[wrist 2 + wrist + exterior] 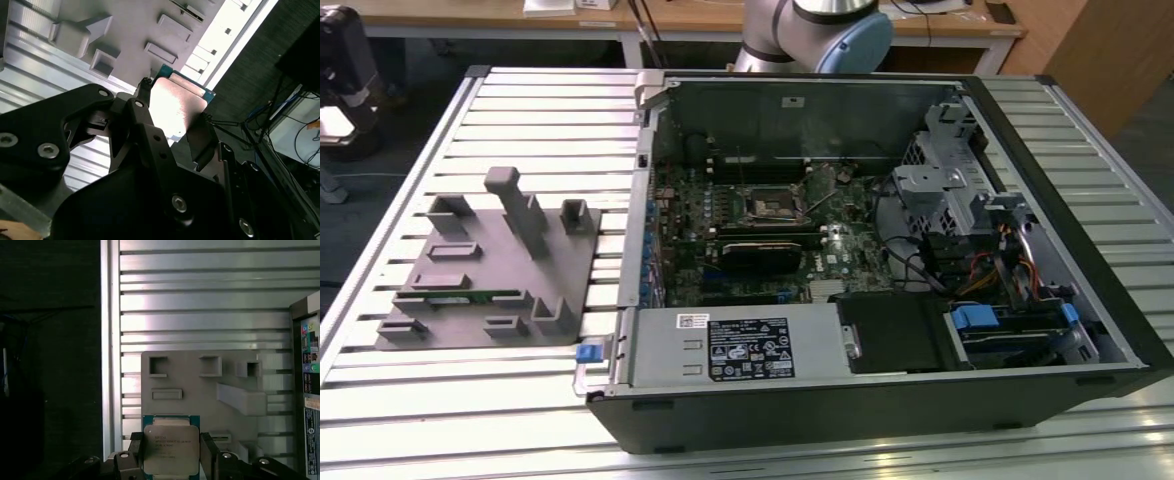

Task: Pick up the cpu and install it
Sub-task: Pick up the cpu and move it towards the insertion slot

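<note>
The cpu [171, 450] is a flat square chip with a pale silver top and a thin green rim. It sits between the black fingers [136, 454] of my gripper [171, 456], which is shut on its two opposite sides. In the second wrist view the cpu [176, 102] catches the light in the gripper [174, 121], lifted well above the grey holder tray [130, 25]. The same tray [200, 390] lies below the chip in the first wrist view. The silvery socket frame [771, 203] lies on the motherboard inside the open computer case [881, 400].
The grey holder tray [467, 260], with upright blocks and pockets, lies on the slatted metal table [520, 100] at the exterior view's left, beside the case. The arm [814, 35] rises behind the case. Drive cages and cables [987, 250] fill the case's right side.
</note>
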{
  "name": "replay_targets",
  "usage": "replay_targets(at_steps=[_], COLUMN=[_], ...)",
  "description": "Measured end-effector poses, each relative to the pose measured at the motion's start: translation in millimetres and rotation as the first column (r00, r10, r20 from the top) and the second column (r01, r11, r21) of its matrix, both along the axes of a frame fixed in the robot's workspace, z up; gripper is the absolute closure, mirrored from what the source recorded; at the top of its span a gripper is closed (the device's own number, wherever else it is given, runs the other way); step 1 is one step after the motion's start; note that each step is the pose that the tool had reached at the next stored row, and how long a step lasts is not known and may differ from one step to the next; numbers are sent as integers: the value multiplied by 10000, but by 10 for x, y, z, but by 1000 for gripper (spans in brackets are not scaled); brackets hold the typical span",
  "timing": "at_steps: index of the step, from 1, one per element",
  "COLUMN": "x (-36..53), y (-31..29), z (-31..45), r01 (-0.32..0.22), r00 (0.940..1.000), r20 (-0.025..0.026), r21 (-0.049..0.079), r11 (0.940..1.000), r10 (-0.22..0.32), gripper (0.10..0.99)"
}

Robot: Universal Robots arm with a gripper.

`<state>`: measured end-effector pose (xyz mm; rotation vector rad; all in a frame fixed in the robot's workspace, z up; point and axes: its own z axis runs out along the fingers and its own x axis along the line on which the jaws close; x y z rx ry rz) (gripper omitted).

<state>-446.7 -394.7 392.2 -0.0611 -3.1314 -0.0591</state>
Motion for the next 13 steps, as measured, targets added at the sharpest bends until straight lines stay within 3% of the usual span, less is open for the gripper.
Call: replay_targets(at_steps=[8, 13], x=[0, 14], y=[4, 6], z=[168, 189], r01=[0, 1], r00=[10000, 10000], r20=[-1, -2], r21=[-1, -1], r11=[10000, 10000], r10=[0, -1], gripper=[545, 545])
